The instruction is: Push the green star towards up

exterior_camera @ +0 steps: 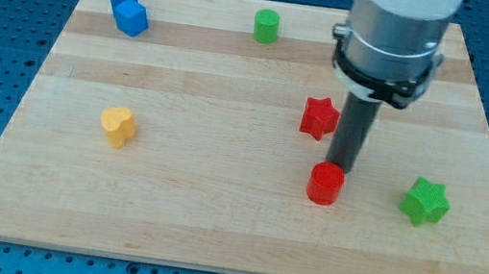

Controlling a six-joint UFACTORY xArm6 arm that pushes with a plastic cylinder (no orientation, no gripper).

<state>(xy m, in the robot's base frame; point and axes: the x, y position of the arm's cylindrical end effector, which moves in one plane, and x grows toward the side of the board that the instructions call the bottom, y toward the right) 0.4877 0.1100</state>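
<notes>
- Spanning most of the view, the wooden tabletop carries every block.
- No jaws here: the rod ends at my tip, just behind the red cylinder, to the view's left of the green star.
- Bright green star, chunky and many-pointed, sits flat near the tabletop's right edge.
- Left and upward of the green star: red star, green cylinder, blue block.
- Far left of it lies the yellow heart.

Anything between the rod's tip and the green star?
No: in the camera view, only bare board separates my tip from the green star; the red cylinder sits on the tip's other side.
</notes>
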